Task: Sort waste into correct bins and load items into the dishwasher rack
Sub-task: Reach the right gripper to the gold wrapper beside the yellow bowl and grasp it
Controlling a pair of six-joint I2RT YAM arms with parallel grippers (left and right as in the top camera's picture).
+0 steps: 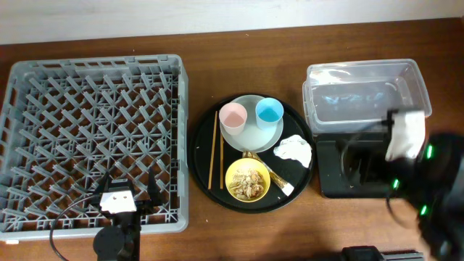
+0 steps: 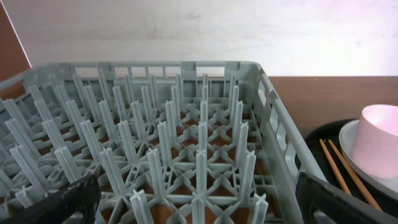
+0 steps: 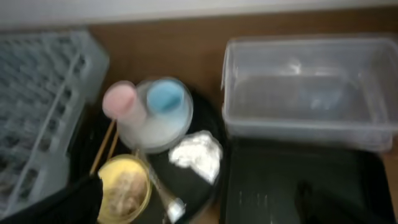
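Over the rack's (image 1: 94,64) near edge, left hand (image 1: 129,187) wide — right hand (image 3: 193,198) wide too, above black tray (image 1: 328,181).

Lab tabletop staged as a kitchen: wooden table (image 1: 239,43) against plain pale wall (image 2: 186,31); dish rack (image 1: 94,138) left of the round tray (image 1: 199,156), clear tub (image 1: 362,67) right.

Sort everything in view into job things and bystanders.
Job: grey lattice plastic rack, clear plastic tub, black rectangular tray, crumpled white tissue, yellow bowl of scraps, pale round plate, pink cup, blue cup, wooden chopsticks.
Lying about: round black tray, brown table.
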